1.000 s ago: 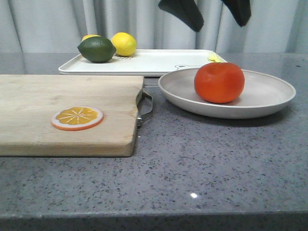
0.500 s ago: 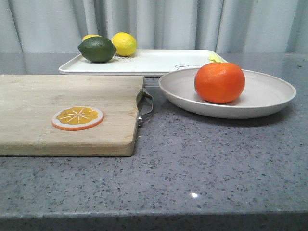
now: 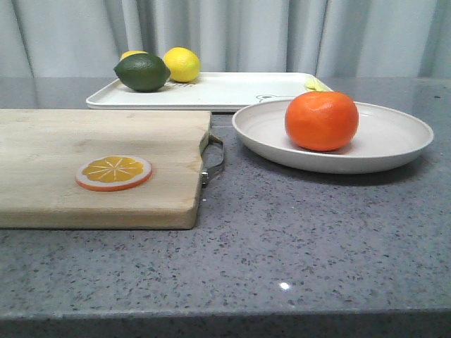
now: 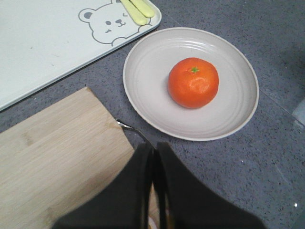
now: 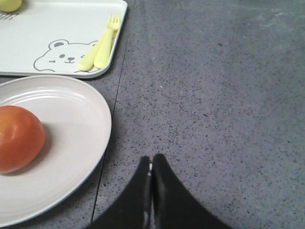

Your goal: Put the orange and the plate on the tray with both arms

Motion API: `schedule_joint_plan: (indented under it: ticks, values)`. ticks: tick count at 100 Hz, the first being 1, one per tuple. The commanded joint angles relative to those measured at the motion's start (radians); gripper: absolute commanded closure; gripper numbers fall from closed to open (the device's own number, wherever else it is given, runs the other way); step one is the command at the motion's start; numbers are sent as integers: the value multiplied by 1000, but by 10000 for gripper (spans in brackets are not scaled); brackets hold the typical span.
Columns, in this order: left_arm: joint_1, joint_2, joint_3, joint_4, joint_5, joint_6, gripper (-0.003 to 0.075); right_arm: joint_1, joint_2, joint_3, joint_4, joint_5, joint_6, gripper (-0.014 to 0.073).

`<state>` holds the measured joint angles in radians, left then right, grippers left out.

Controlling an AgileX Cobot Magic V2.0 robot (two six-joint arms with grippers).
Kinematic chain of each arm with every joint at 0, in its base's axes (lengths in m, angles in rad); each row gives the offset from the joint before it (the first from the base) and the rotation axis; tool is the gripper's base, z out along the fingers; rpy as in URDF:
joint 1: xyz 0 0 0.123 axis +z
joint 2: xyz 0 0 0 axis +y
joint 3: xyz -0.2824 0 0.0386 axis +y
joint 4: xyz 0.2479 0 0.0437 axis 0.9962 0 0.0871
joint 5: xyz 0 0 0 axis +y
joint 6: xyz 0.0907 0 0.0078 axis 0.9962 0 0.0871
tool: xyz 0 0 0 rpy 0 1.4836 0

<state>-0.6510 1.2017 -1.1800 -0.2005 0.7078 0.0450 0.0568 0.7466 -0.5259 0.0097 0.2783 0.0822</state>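
Observation:
The orange (image 3: 321,120) sits in the off-white plate (image 3: 394,137) on the grey table, right of the cutting board; both also show in the left wrist view, orange (image 4: 193,82) and plate (image 4: 147,76), and in the right wrist view, orange (image 5: 18,138) and plate (image 5: 76,119). The white tray (image 3: 225,91) with the bear drawing (image 4: 106,23) lies behind the plate. My left gripper (image 4: 155,146) is shut and empty, high above the board's corner beside the plate. My right gripper (image 5: 151,159) is shut and empty, above bare table right of the plate. Neither gripper shows in the front view.
A wooden cutting board (image 3: 91,162) with a metal handle (image 3: 213,156) and an orange slice (image 3: 113,172) lies at the left. A green avocado (image 3: 141,72) and a yellow lemon (image 3: 182,64) sit on the tray's left end. Yellow cutlery (image 5: 100,47) lies at its right end.
Earlier the two dark grippers hung at the top of the front view above the plate; they have moved out of that view. The orange and plate have not moved.

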Motion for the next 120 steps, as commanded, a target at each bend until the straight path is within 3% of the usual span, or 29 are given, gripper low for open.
schedule_joint_plan:
  ticks: [1, 46, 79, 93, 108, 120]
  values:
    - [1, -103, 44, -4, -78, -14, 739, 1, 23, -62, -10, -26, -3, 652]
    - [1, -561, 362, 118, -102, -114, 739, 22, 253, -344, 15, 260, -3, 652]
    - [1, -734, 507, 122, -103, -119, 739, 34, 469, -555, 47, 443, -31, 636]
    - [1, -739, 520, 122, -103, -119, 739, 34, 543, -608, 157, 465, -116, 496]
    - [1, -739, 522, 122, -105, -119, 739, 34, 617, -653, 244, 480, -152, 251]
    - [1, -739, 522, 122, -105, -119, 739, 34, 684, -696, 252, 509, -152, 211]
